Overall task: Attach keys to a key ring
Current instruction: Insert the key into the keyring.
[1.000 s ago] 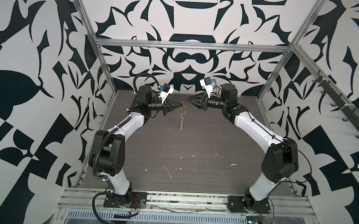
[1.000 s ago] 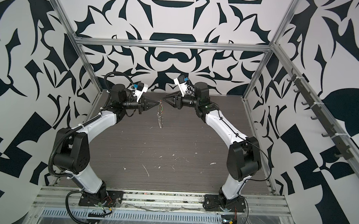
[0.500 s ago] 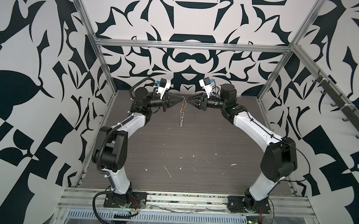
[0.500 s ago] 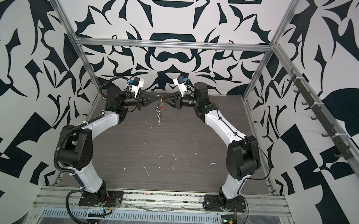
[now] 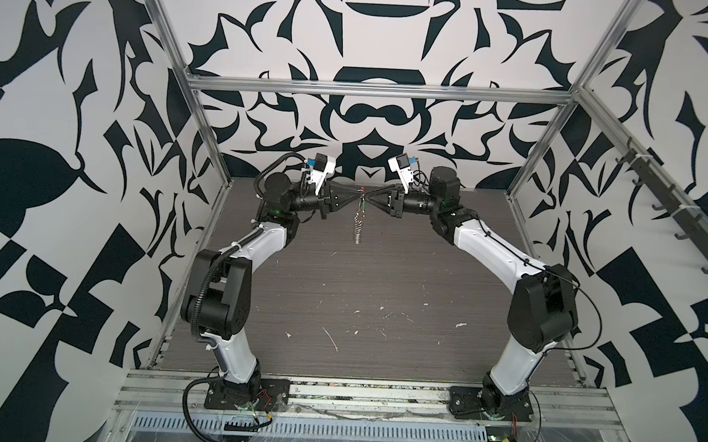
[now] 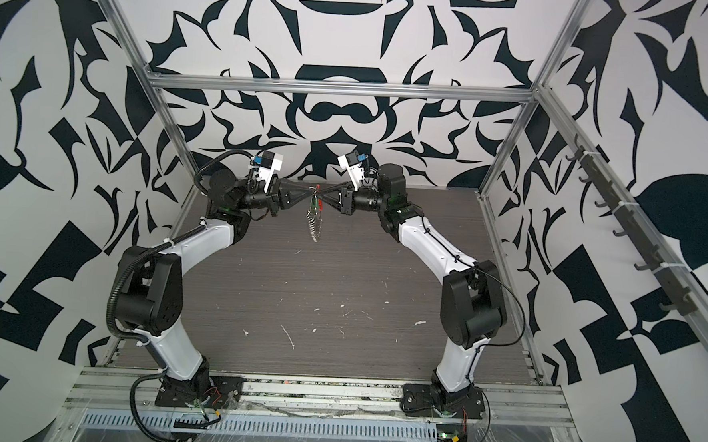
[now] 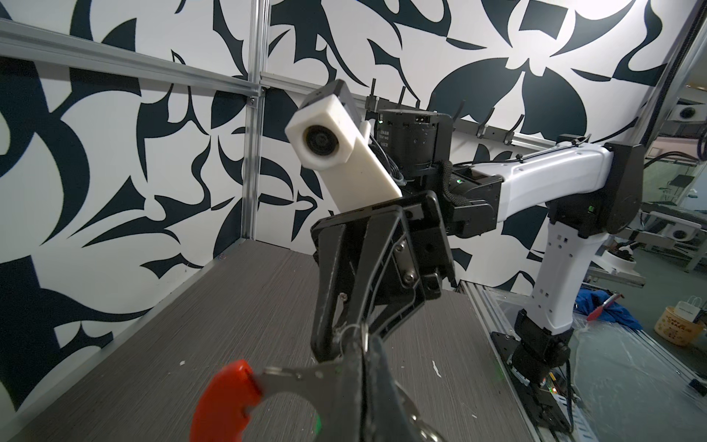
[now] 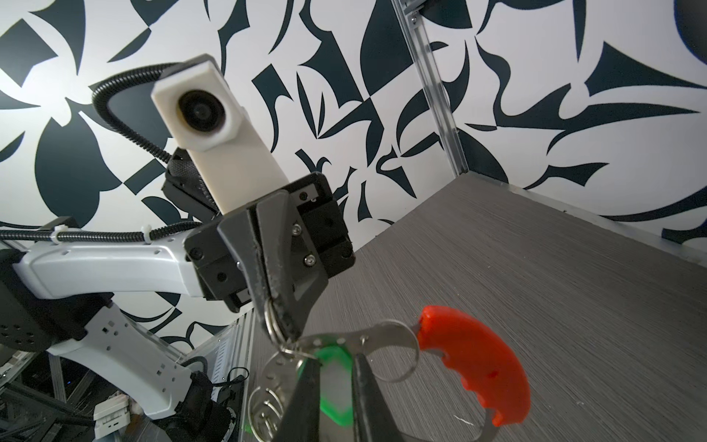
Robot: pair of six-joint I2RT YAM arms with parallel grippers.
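Right wrist view puts our right gripper (image 8: 336,358) nearest. Its two dark fingers stand a little apart, and the green key tag (image 8: 334,386) shows in the gap between them. We cannot tell whether they press on the tag or only flank it.

Just past the fingertips runs the key ring (image 8: 474,367). Its silver wire crosses the tips, its red plastic segment curves off to one side, and a cluster of small rings hangs by the other finger.

Beyond that, our left gripper (image 8: 279,323) points back at the camera. Its jaws are together on a small silver ring (image 8: 271,319) that links down into the key ring's cluster.

Left wrist view gives us the same meeting from the opposite side, with the red segment blurred in the foreground.

In both top views we see the two grippers tip to tip in the air over the far end of the table (image 5: 380,315), with the key ring dangling below them.
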